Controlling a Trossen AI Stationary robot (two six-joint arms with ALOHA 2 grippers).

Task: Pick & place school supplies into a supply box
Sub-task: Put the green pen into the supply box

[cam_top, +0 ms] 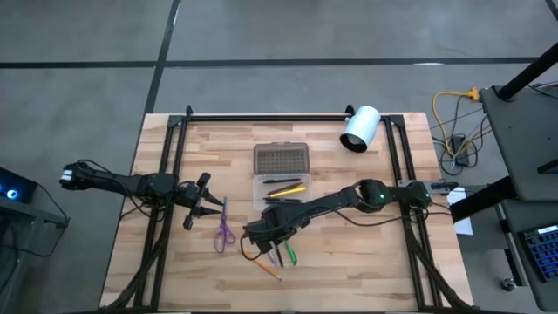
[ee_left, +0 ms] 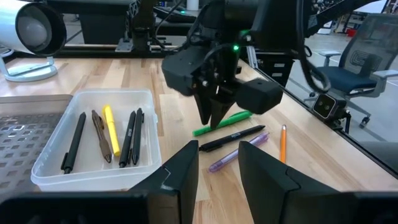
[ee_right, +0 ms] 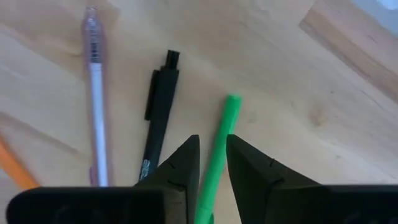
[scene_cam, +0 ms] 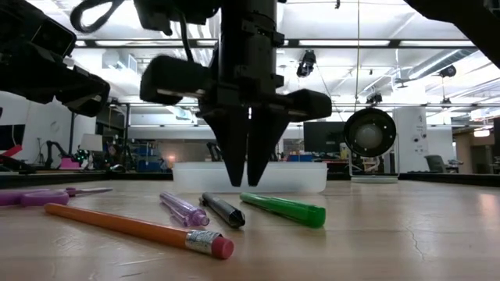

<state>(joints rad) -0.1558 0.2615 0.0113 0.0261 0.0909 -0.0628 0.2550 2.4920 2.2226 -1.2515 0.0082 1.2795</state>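
On the wood in front of the clear supply box [ee_left: 93, 177] lie a green pen [ee_right: 225, 121], a black pen [ee_right: 158, 109], a clear purple pen [ee_right: 94, 87] and an orange pencil [scene_cam: 125, 225]. The box holds several dark pens and a yellow one [ee_left: 110, 127]; its dotted lid [cam_top: 281, 159] lies open on the far side. Purple scissors [cam_top: 224, 234] lie left of the box. My right gripper [ee_right: 213, 155] points down over the green pen, narrowly open, one finger on each side. My left gripper [ee_left: 219, 162] is open near the scissors, holding nothing. My right gripper comes from above, pointing down, with its fingers [ee_right: 183, 162] across the green pen's shaft [ee_right: 217, 149], one on each side. The pen lies flat on the table. I cannot tell whether the fingers touch it.
A white cylinder [cam_top: 360, 128] sits sideways on a stand near the table's far right corner. Black frame rails [cam_top: 261, 116] run along the far edge and down both sides. Bare wood shows at the near edge and right of the pens.
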